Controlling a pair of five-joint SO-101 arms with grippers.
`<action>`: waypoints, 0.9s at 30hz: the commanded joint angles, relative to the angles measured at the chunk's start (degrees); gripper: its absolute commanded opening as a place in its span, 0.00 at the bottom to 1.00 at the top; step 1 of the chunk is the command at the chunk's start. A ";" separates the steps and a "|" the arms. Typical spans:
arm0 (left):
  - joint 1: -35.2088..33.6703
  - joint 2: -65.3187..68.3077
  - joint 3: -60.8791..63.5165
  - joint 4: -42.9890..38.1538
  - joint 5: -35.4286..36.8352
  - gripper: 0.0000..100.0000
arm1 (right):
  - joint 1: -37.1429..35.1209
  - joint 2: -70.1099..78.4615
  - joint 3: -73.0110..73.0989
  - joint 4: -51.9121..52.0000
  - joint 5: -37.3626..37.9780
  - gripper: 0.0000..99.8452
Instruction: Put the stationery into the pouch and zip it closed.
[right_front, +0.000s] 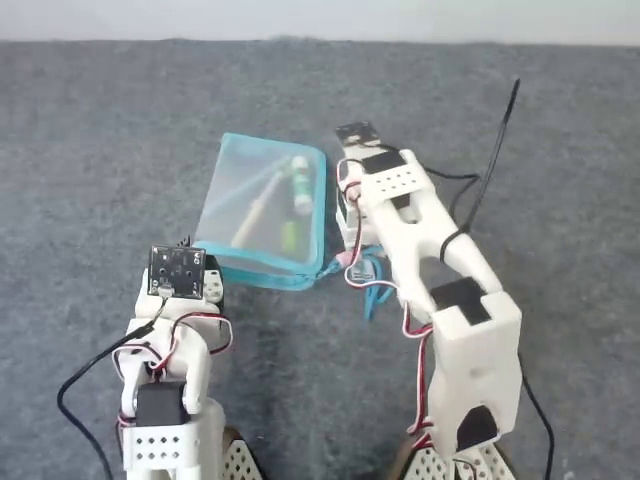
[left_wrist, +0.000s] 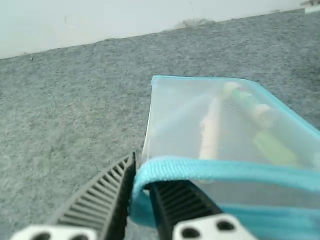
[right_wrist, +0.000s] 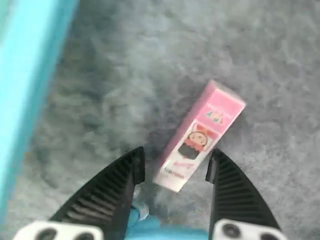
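Note:
A translucent pouch (right_front: 245, 205) with teal trim lies flat mid-table, holding green pens (right_front: 296, 192) and a beige stick (right_front: 254, 214). My left gripper (right_front: 203, 264) is at the pouch's near left corner. In the left wrist view the gripper (left_wrist: 141, 176) is shut on the pouch's teal edge (left_wrist: 200, 167). A pink eraser box (right_wrist: 199, 137) lies on the mat just off the pouch's near right corner, also seen as a pink spot (right_front: 346, 258) in the high view. My right gripper (right_wrist: 176, 158) hangs open over it, one finger on each side. The pouch's teal edge (right_wrist: 30, 75) runs beside it.
Grey felt mat (right_front: 110, 150) covers the table to a pale wall at the back. A black cable (right_front: 497, 150) loops off the right arm. Open mat lies left of and behind the pouch.

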 joint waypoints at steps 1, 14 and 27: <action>-0.53 -0.53 -0.40 -1.85 0.62 0.01 | 2.51 0.13 -0.79 0.57 -0.97 0.18; -0.53 -0.44 -0.40 -1.85 0.62 0.01 | 4.09 -0.31 -0.70 5.76 0.18 0.01; -0.35 -0.35 -0.40 -1.85 0.44 0.01 | 9.27 -42.86 27.25 8.57 16.97 0.01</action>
